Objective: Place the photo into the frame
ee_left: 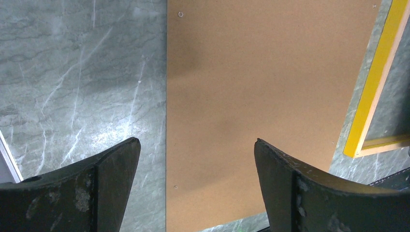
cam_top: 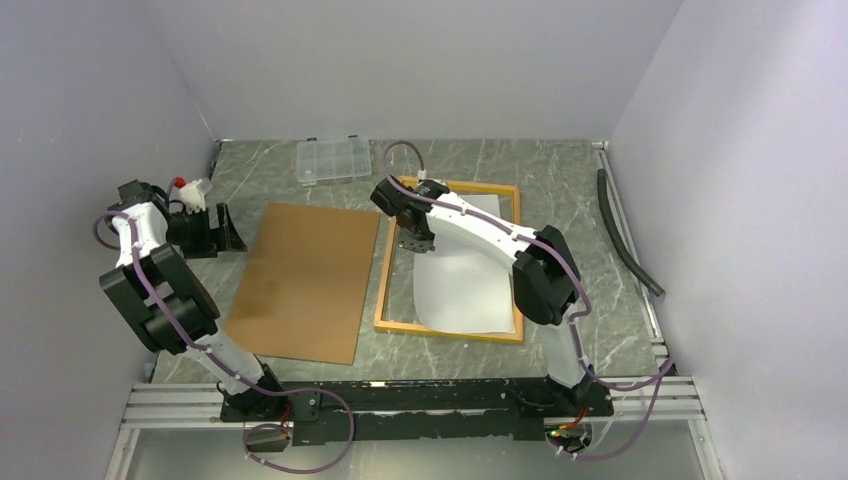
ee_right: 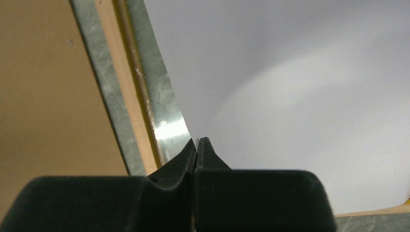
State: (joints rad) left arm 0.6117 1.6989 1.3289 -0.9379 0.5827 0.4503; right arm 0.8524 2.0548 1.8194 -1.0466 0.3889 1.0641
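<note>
Views in turn: from above, you have the large rectangular frame (cam_top: pixel 383 285) with its thin yellow-orange border lying flat on the grey marbled table (cam_top: pixel 560 170). The thin rectangular photo (cam_top: pixel 470 290) lies inside it, plain white side up and print hidden. You cannot tell whether its near edge rests on the border. The right gripper (cam_top: pixel 413 243) sits at the sheet's left edge, its fingers too small to read here. The left gripper (cam_top: pixel 225 232) hangs well apart, left of the plain brown backing board (cam_top: pixel 305 280). On the left wrist view, your fingers (ee_left: pixel 290 193) are spread wide with the board showing between them, and one frame corner is cut off at the right. On the right wrist view, the fingers (ee_right: pixel 183 159) are pressed together on the photo's edge, just beside the frame's wood-coloured rail.
</note>
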